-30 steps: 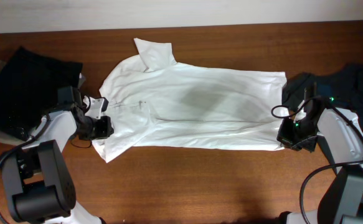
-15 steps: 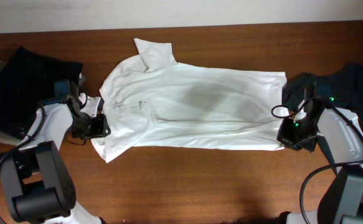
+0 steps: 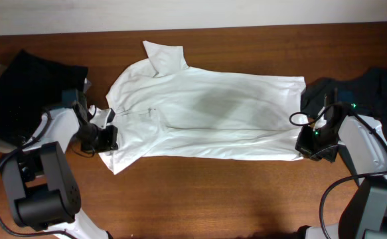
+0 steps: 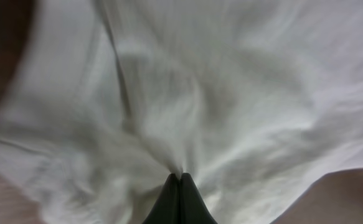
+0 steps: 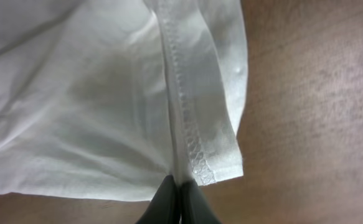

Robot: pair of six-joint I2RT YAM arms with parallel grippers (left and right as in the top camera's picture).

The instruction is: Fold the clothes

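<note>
Both grippers clamp opposite ends of a white shirt (image 3: 206,113) lying flat on the wooden table (image 3: 213,196).

The shirt is spread lengthwise across the table, with its collar (image 3: 163,56) toward the far left and its hem at the right. The left gripper (image 3: 107,137) has its fingers pressed together on bunched fabric at the shirt's near-left edge, which the left wrist view shows gathered into folds at the fingertips (image 4: 180,186). The right gripper (image 3: 305,147) is closed on the stitched hem (image 5: 190,140) at the near-right corner. Dark clothes lie at the table's left end (image 3: 27,86) and at its right end (image 3: 372,86).
</note>
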